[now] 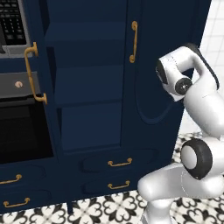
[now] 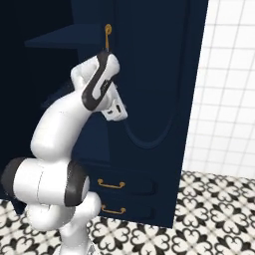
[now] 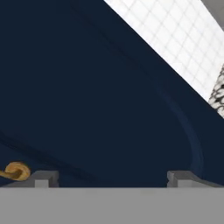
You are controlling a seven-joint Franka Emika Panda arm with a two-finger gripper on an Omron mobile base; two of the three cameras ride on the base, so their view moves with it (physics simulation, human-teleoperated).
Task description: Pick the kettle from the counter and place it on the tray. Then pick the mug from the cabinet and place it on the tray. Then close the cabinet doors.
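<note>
Hand view shows the gripper spread wide, holding nothing, facing the right of the cabinet doors; the left door stands ajar, so pushing off-centre could let the fingers skid along the panel

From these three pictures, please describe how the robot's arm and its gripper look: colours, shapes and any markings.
The arm is made of glossy white rounded shells, with dark, near-black rings and caps at the joints. A small white boxy part sits at the wrist. I see no cables and no markings. Of the gripper, the hand view shows two small grey, blocky finger tips.
</note>
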